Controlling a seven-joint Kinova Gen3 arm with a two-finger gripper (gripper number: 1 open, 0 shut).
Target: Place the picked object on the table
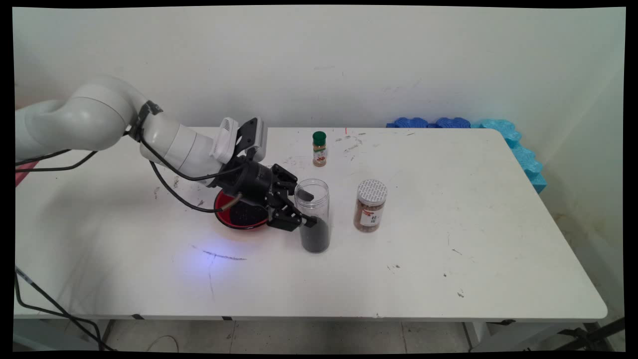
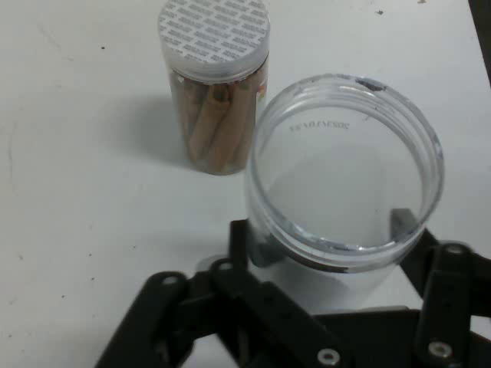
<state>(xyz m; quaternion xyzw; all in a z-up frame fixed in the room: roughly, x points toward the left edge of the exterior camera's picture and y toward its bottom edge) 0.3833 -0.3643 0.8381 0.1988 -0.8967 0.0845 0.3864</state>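
Black fingers of the gripper are seen on either side of a clear plastic jar, one at each flank of its wall, so that the jar is held between them just below its open mouth. The jar is lidless and upright on the white table; a dark granular fill is seen in its lower part in the main view, while the upper part is clear. Just beside the jar, on the arm's side, a red bowl with dark contents is partly covered by the gripper's black linkage. On the jar's other side, near but apart from it, a smaller jar with a patterned white lid is stood upright; brown rolled sticks are visible through its wall in the hand view. Farther from the jar, toward the wall, a small spice bottle with a green cap is stood alone. Beyond the table's far corner, well apart from the jar, blue foam pieces are seen against the wall.
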